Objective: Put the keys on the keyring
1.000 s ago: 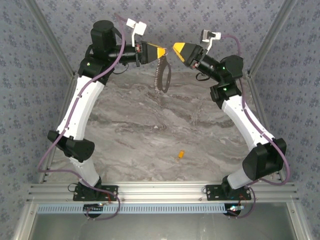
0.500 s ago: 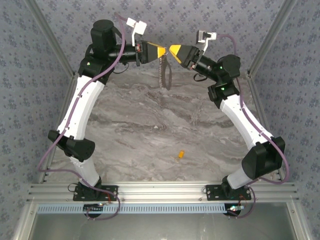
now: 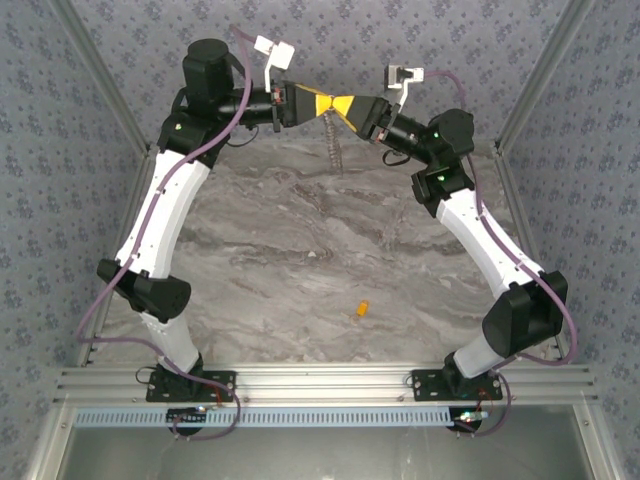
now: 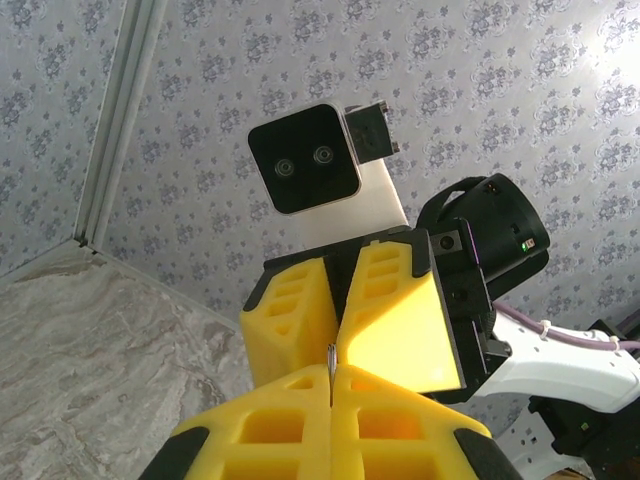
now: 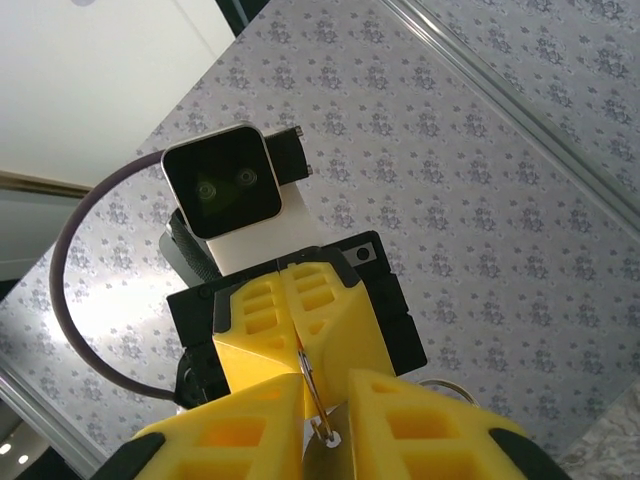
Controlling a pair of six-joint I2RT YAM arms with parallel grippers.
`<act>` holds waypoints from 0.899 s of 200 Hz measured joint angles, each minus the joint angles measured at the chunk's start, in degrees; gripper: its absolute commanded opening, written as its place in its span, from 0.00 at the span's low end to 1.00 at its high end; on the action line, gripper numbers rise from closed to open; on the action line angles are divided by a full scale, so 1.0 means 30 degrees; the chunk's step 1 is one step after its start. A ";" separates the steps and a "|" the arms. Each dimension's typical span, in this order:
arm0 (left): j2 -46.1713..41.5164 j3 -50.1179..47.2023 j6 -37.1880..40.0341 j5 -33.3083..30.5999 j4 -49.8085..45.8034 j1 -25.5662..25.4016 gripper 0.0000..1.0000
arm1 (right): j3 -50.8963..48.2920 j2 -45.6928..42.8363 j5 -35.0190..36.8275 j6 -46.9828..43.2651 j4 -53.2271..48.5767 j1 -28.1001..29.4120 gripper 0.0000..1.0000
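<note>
Moved since a second back: right gripper (image 3: 346, 105) swung in leftward and narrowed its jaws. Earlier it stood apart from left gripper (image 3: 328, 103); at this moment we had the two tip to tip, high over the far side of the table (image 3: 250, 250). The keyring (image 3: 335, 150) went from a visibly open loop to a thin, edge-on strand. Neither left gripper nor key (image 3: 361, 310) had budged.

Going left to right: left gripper was clamped tight on the top of the keyring, with thin metal showing between its fingers in the left wrist view. The keyring hung down from that pinch, long axis vertical. The right gripper's jaws were down to a slit around the ring wire, just beside the left tips; we couldn't tell whether they actually gripped it. The key lay alone on the table, well apart from both grippers, toward the near edge and right of centre, long axis roughly near-to-far with a slight tilt. The right arm sat nearer it, so we judged the pickup would fall to that side.
</note>
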 measured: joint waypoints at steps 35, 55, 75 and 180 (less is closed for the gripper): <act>0.0095 0.0036 -0.0102 -0.0087 0.0007 0.0022 0.07 | 0.0117 0.0182 -0.0044 -0.0138 0.0109 -0.0022 0.00; 0.0095 0.0036 -0.0284 -0.0408 0.0029 0.0015 0.37 | 0.0138 0.0233 0.0015 -0.0109 0.0138 -0.0029 0.00; 0.0095 0.0036 -0.0517 -0.0852 0.0182 -0.0066 0.52 | 0.0138 0.0240 0.0350 -0.0102 0.0138 -0.0131 0.00; -0.1931 -0.5464 -0.7410 -0.4408 0.8386 0.0481 0.55 | 0.0131 0.0233 0.3162 0.0073 0.1508 -0.0758 0.00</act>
